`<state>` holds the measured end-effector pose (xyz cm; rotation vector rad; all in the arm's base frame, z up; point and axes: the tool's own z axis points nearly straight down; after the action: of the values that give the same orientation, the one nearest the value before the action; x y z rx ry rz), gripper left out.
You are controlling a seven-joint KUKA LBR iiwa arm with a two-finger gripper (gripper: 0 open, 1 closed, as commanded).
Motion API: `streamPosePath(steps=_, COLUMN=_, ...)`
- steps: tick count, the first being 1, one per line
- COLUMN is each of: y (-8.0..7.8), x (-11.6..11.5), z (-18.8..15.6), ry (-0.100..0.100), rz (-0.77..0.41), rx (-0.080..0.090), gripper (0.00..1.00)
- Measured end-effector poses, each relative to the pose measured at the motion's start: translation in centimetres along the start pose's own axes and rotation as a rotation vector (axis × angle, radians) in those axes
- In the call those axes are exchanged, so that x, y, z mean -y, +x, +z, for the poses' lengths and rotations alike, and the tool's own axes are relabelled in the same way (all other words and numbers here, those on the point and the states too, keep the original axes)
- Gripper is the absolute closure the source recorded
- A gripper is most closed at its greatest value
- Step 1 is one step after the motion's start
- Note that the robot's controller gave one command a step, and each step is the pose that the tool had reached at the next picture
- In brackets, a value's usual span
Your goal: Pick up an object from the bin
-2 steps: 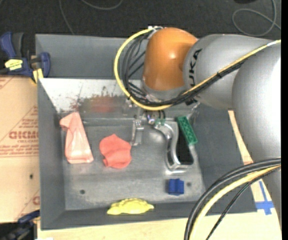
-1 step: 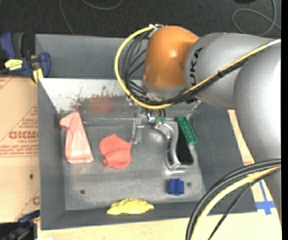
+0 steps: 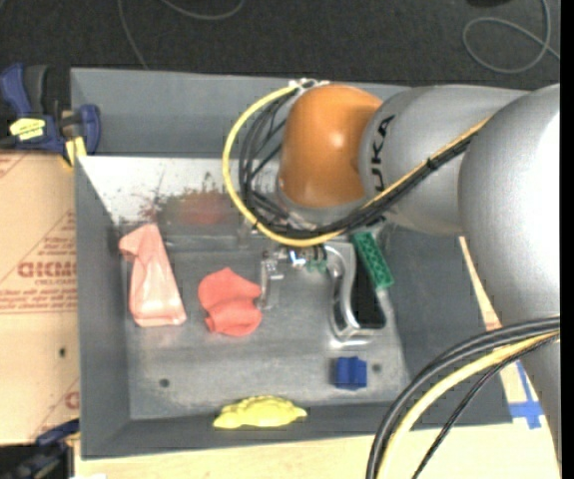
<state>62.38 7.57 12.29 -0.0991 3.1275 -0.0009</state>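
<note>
Seemingly mid-approach, the gripper [image 3: 273, 281] hangs centre-frame beside a crumpled red soft lump [image 3: 230, 304]; claw state I cannot tell. Next: straddle it, close.

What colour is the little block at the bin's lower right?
The little block is blue, camera view.

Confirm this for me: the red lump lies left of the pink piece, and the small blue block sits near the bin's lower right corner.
Not quite. The camera view shows the red lump right of the pink piece, not left of it. The small blue block does sit near the bin's lower right corner.
</note>
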Motion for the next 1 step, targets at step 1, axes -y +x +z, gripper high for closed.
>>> streamPosePath(steps=1, y=1.87, x=-2.24, z=3.4, ry=-0.003, rz=-0.251, rx=-0.009, gripper=0.0)
